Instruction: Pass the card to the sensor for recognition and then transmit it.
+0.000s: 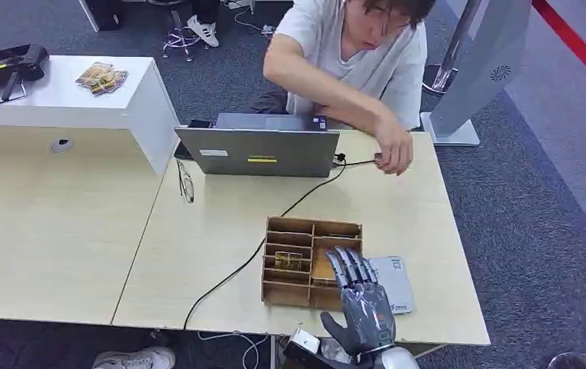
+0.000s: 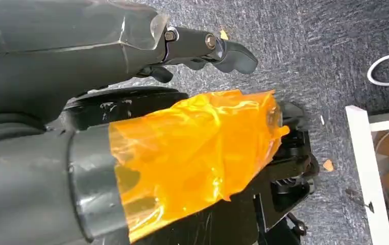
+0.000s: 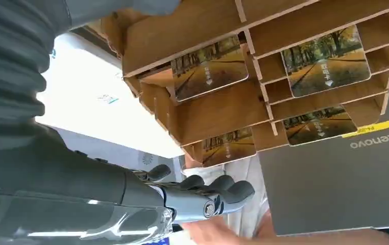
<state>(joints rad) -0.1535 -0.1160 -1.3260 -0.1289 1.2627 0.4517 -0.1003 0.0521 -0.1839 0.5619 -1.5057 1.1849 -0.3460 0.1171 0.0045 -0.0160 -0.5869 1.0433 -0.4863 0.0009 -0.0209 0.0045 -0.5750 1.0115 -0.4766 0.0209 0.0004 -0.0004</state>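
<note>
pale wood tabletop on grey carpet. right robot hand, fingers straight and spread, empty, hovers above the box holding cards; white sensor beside it. left robot hand hangs open, empty. a person sits behind a laptop.

You have a light wood table carrying an open grey laptop at its far edge, with a black cable running from there across the top and off the near edge. A wooden compartment box sits near the front, a white flat device touching its right side. Eyeglasses lie left of the laptop.
</note>
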